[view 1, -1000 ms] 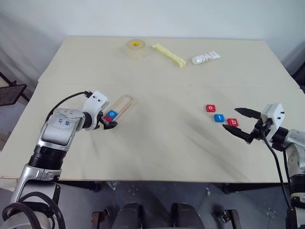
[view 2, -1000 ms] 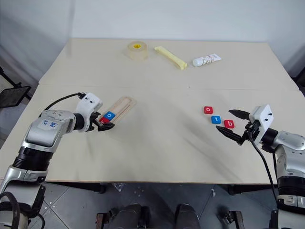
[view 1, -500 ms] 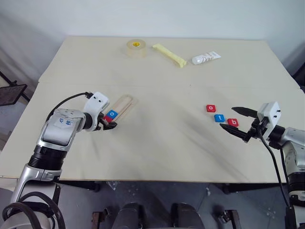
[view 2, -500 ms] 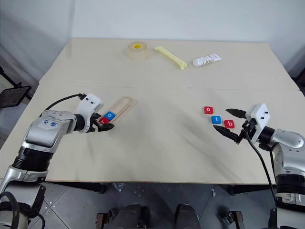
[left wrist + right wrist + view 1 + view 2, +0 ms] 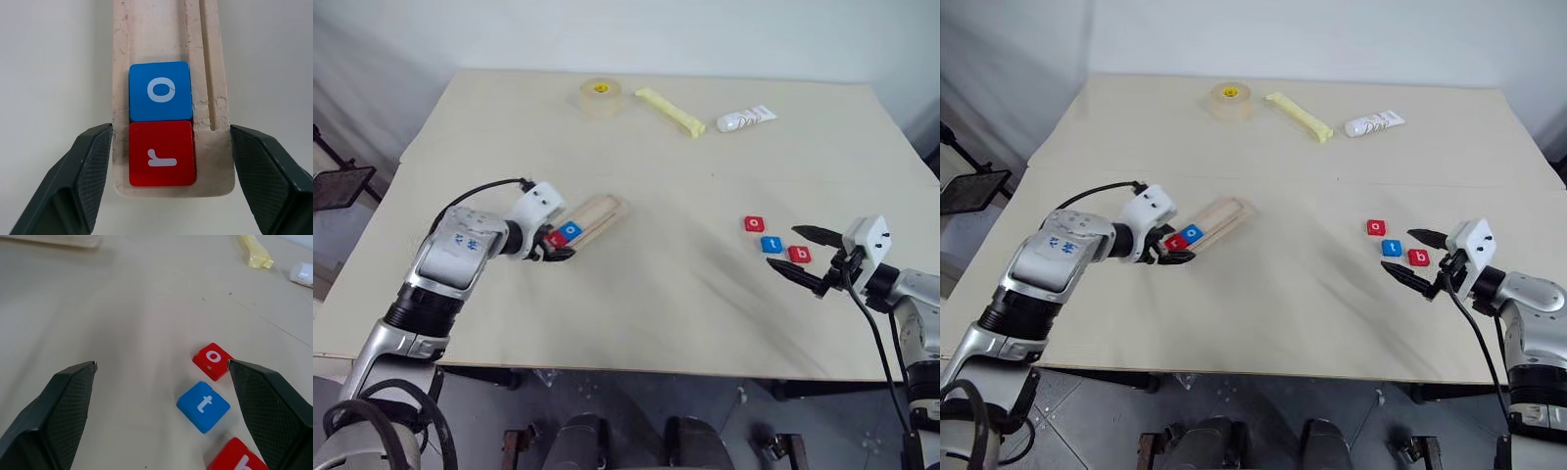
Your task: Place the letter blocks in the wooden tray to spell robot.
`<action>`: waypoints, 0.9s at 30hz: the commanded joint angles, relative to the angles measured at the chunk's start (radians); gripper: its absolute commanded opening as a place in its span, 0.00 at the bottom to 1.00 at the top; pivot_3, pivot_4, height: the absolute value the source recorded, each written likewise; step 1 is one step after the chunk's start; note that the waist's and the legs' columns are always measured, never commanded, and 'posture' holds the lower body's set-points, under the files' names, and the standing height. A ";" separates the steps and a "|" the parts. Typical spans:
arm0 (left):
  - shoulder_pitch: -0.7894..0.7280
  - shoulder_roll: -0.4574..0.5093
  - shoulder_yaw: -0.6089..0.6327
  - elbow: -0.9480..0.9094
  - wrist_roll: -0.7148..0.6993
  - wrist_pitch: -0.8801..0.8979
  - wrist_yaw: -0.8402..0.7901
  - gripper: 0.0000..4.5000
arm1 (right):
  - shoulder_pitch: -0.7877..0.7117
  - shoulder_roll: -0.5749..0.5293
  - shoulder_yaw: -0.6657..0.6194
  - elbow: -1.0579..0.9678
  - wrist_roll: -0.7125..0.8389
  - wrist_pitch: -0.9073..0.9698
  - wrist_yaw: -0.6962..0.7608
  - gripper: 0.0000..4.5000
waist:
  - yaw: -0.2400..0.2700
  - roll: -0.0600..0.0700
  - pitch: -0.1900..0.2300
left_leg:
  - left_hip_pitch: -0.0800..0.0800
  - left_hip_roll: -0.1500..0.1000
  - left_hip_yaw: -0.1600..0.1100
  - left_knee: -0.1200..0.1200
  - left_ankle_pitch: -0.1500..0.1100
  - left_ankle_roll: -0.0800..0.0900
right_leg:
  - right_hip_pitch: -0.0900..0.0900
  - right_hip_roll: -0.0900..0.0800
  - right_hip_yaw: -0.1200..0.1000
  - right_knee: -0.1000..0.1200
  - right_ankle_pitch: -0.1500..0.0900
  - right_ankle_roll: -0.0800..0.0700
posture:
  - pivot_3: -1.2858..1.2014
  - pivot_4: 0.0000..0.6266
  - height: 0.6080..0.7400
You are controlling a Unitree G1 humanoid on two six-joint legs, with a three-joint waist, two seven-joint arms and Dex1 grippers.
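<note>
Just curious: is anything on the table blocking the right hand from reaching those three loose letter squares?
Nothing visible. The open right hand sits just beside the red b tile, with the blue t tile and red o tile beyond.

Pale beige table (image 5: 656,323) against white wall (image 5: 705,34), grey floor (image 5: 626,401) below

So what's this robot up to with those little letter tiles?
It is spelling "robot" in a wooden tray. The red r and blue o already sit in the tray's near end, with the left gripper closed on it, its fingers on either side of that end. The red o, blue t and red b lie loose on the table by the open right gripper.
</note>
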 commanded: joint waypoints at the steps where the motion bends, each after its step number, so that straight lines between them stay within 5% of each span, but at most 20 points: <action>1: -0.074 -0.033 -0.083 -0.046 0.017 -0.068 -0.085 0.76 | 0.047 -0.021 -0.063 -0.057 0.033 0.000 -0.009 1.00 | 0.002 0.000 0.000 | 0.000 0.000 0.000 0.000 0.000 0.000 | 0.000 0.000 -0.001 0.000 0.000 0.000 | 0.52 0.24 1.00; 16: -0.146 -0.279 -0.331 0.020 0.131 -0.224 -0.182 0.76 | 0.335 -0.011 -0.247 -0.245 0.074 -0.002 -0.084 1.00 | 0.002 0.000 0.000 | -0.010 0.001 0.001 0.002 0.000 0.001 | -0.009 0.001 -0.001 0.001 0.000 0.000 | 0.52 0.24 1.00; 27: -0.117 -0.320 -0.350 0.048 0.192 -0.299 -0.190 0.76 | 0.455 0.008 -0.293 -0.360 0.105 0.019 -0.145 1.00 | 0.001 0.000 0.000 | -0.010 0.000 0.002 0.002 0.001 0.001 | -0.009 0.001 0.000 0.001 0.000 0.000 | 0.52 0.24 1.00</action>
